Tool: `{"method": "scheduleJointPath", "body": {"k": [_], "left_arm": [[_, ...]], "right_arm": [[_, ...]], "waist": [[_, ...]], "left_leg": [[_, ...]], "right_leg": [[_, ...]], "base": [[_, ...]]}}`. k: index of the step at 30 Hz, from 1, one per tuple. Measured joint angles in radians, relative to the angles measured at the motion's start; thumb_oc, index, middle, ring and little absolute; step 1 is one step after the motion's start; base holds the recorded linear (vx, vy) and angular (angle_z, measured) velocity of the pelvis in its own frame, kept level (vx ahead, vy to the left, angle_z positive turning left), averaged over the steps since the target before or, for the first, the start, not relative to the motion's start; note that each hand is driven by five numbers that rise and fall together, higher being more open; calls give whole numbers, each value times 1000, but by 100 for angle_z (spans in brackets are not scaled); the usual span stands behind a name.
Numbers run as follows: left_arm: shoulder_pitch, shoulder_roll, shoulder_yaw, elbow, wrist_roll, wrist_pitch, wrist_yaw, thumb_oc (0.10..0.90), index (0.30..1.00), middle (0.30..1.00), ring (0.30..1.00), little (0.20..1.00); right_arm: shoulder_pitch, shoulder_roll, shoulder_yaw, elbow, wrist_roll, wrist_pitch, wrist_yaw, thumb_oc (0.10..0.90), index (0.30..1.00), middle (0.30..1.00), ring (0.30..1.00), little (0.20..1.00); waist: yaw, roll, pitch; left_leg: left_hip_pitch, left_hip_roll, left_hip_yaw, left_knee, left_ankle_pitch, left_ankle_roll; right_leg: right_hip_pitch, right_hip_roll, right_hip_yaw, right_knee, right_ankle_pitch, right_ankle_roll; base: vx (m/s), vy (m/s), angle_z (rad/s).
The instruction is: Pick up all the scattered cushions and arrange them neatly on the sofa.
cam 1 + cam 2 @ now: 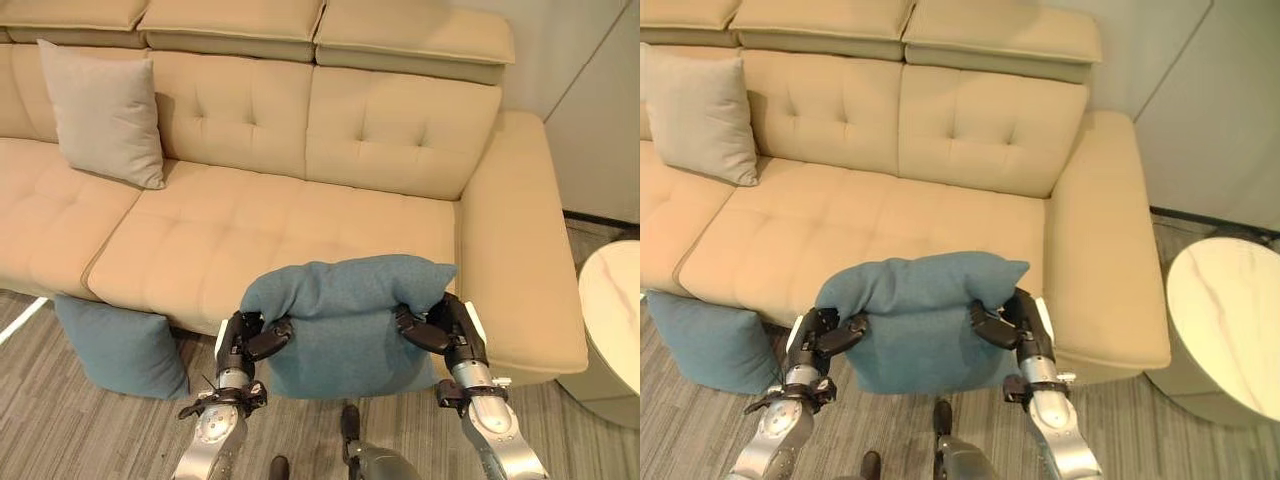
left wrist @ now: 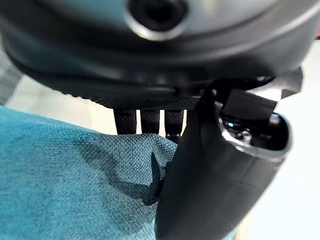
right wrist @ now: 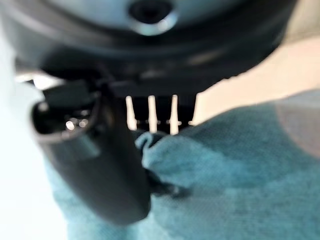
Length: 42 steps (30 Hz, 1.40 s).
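A teal cushion (image 1: 345, 320) hangs in front of the beige sofa (image 1: 300, 230), held up at its two sides. My left hand (image 1: 250, 340) pinches its left edge, thumb pressed into the cloth (image 2: 75, 175). My right hand (image 1: 445, 325) pinches the right edge, thumb on the fabric (image 3: 225, 170). The cushion's top folds over between the hands. A second teal cushion (image 1: 120, 350) leans on the floor against the sofa's front at the left. A grey cushion (image 1: 105, 115) stands upright against the sofa's backrest at the left.
A round white marble table (image 1: 615, 320) stands on the floor to the right of the sofa's armrest (image 1: 520, 260). The sofa's middle and right seats (image 1: 330, 220) carry nothing. Grey striped carpet (image 1: 60, 430) covers the floor.
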Motion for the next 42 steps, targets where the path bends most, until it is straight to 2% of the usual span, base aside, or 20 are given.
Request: {"method": "scheduleJointPath", "body": {"k": [2,3,4,6,9,11,13,14,16,17,20,21,23,24,27,30,33,34,35,42], "left_arm": [[-3,-5,-2,3,-1,0,-3,400,300,300,300,300],[-3,-6,-2,4,-1,0,-4,400,300,300,300,300],[-3,-6,-3,6,-1,0,-8,400,300,300,300,300],[-5,-5,-2,7,-1,0,-16,400,300,300,300,300],[-2,-4,-4,9,-1,1,-20,400,300,300,300,300],[-2,-3,-6,10,0,1,-20,400,300,300,300,300],[0,-1,-3,10,-1,1,-19,400,300,300,300,300],[6,5,1,10,-1,10,-19,400,300,300,300,300],[19,4,0,9,0,12,-19,400,300,300,300,300],[22,10,-5,10,-1,18,-19,400,300,300,300,300],[3,27,1,8,-1,21,-19,400,300,300,300,300],[-6,34,4,8,-1,21,-19,400,300,300,300,300],[-25,61,11,9,-1,21,-19,400,300,300,300,300],[-29,72,13,8,0,20,-19,400,300,300,300,300],[-32,88,18,7,-1,17,-18,400,300,300,300,300],[-21,95,32,6,0,10,-19,400,300,300,300,300],[-10,92,44,4,0,9,-21,400,300,300,300,300],[-8,91,49,5,0,10,-21,400,300,300,300,300],[14,74,55,-16,1,10,-19,400,300,300,300,300],[-41,37,42,-29,23,11,5,400,300,300,300,300]], "right_arm": [[-11,0,-7,-3,1,0,0,400,300,300,300,300],[-11,1,-7,-3,1,0,-1,400,300,300,300,300],[-8,1,-7,-3,3,0,-1,400,300,300,300,300],[-3,2,-8,-2,4,0,-2,400,300,300,300,300],[4,6,-9,-2,4,1,-3,400,300,300,300,300],[4,7,-11,0,5,1,-17,400,300,300,300,300],[5,9,-4,1,8,1,-20,400,300,300,300,300],[10,11,4,1,8,4,-20,400,300,300,300,300],[20,4,8,-2,8,4,-18,400,300,300,300,300],[25,23,6,4,8,9,-19,400,300,300,300,300],[24,40,3,-1,8,9,-19,400,300,300,300,300],[15,46,10,-1,7,11,-17,400,300,300,300,300],[10,49,23,-1,4,11,-10,400,300,300,300,300],[7,55,23,-1,3,11,-5,400,300,300,300,300],[6,83,23,-1,-2,11,0,400,300,300,300,300],[-3,92,32,0,-17,11,4,400,300,300,300,300],[7,103,35,4,-24,12,7,400,300,300,300,300],[6,107,35,10,-25,12,7,400,300,300,300,300],[0,106,35,19,-25,22,3,400,300,300,300,300],[-67,72,10,19,-33,32,-49,400,300,300,300,300]], "waist": [[4,-10,2],[4,-11,2],[2,-20,6],[0,-28,10],[6,-45,18],[14,-45,18],[37,-44,18],[36,-40,16],[38,-15,2],[31,-3,-17],[21,-15,-18],[27,-13,-18],[28,-16,-15],[33,-17,-15],[50,-25,-10],[61,-43,-7],[56,-68,-10],[50,-74,-10],[55,-58,-16],[30,-51,-19]], "left_leg": [[-90,2,60,182,-25,-22],[-95,2,62,193,-26,-24],[-123,-3,85,201,-37,-7],[-157,-13,95,149,-39,-4],[-189,-35,88,-20,-22,-8],[-258,-39,82,-100,48,-19],[-296,-35,48,-94,84,-3],[-291,-40,49,-96,92,12],[-257,-33,45,-114,123,40],[-212,-40,48,-156,206,66],[-166,-88,94,-184,190,99],[-146,-98,109,-192,182,110],[-118,-102,119,-193,169,127],[-103,-103,131,-194,159,133],[-53,-101,144,-203,127,135],[-34,-104,153,-217,109,131],[-29,-118,148,-217,100,116],[-23,-124,142,-218,94,106],[-21,-97,150,-219,85,85],[-17,-50,146,-219,84,57]], "right_leg": [[36,-4,0,-37,-4,-22],[40,-4,1,-43,-4,-24],[69,-6,0,-77,-6,-31],[95,-3,2,-100,-14,-29],[138,-1,3,-133,-21,-19],[150,8,11,-133,-42,-22],[162,19,31,-133,-41,-29],[189,19,46,-133,-71,-1],[215,34,68,-132,-84,6],[219,23,103,-98,-127,33],[198,-40,121,-13,-181,83],[140,-58,129,119,-225,127],[51,-80,134,306,-275,174],[27,-98,129,358,-278,178],[-16,-149,106,362,-274,185],[-32,-178,52,227,-230,188],[-17,-175,51,58,-104,186],[3,-168,60,12,-27,147],[57,-137,54,-103,32,125],[79,-89,51,-136,42,106]], "base": [[126,-56,10],[138,-22,0],[127,5,-1],[199,38,6],[188,70,0],[208,116,-17],[271,164,-49],[258,185,-49],[202,193,-47],[177,196,-45],[135,184,-36],[75,133,-53],[65,118,-37],[56,69,-20],[163,47,-21],[121,-1,-6],[101,-32,17],[142,-32,-8],[109,-27,-9],[67,-42,-4]]}}
